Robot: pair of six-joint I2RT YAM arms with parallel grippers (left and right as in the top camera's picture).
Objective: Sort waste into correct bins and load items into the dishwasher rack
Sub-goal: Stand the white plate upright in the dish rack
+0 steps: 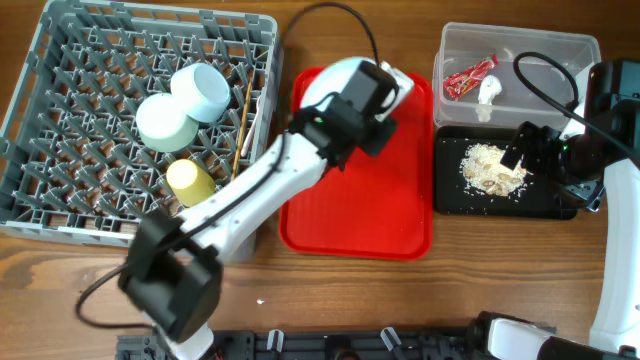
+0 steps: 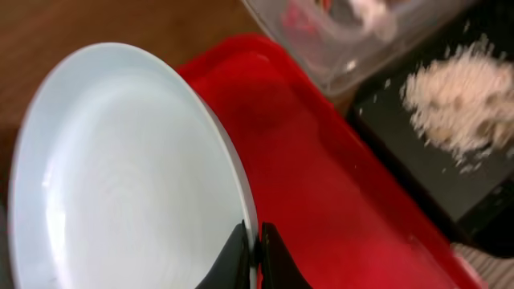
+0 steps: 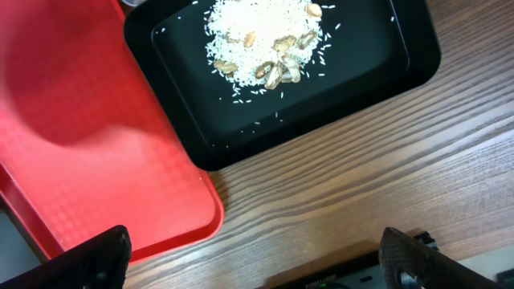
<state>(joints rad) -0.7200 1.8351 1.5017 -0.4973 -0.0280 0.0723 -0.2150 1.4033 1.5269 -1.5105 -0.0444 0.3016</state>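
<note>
One gripper pinches, one is wide.
Left gripper (image 2: pixel 253 255), low in its view, squeezes the white plate (image 2: pixel 120 177); right gripper (image 3: pixel 257 261) has fingers apart in both bottom corners.

No lettering, label, brand name or number could be read in any of the three views. The crinkled red snack wrapper (image 1: pixel 470 77), which lay in the clear rectangular plastic tub (image 1: pixel 560 47) at the upper right of the overhead frame, carried pale markings, but they were too small and blurred to make out as words.
</note>
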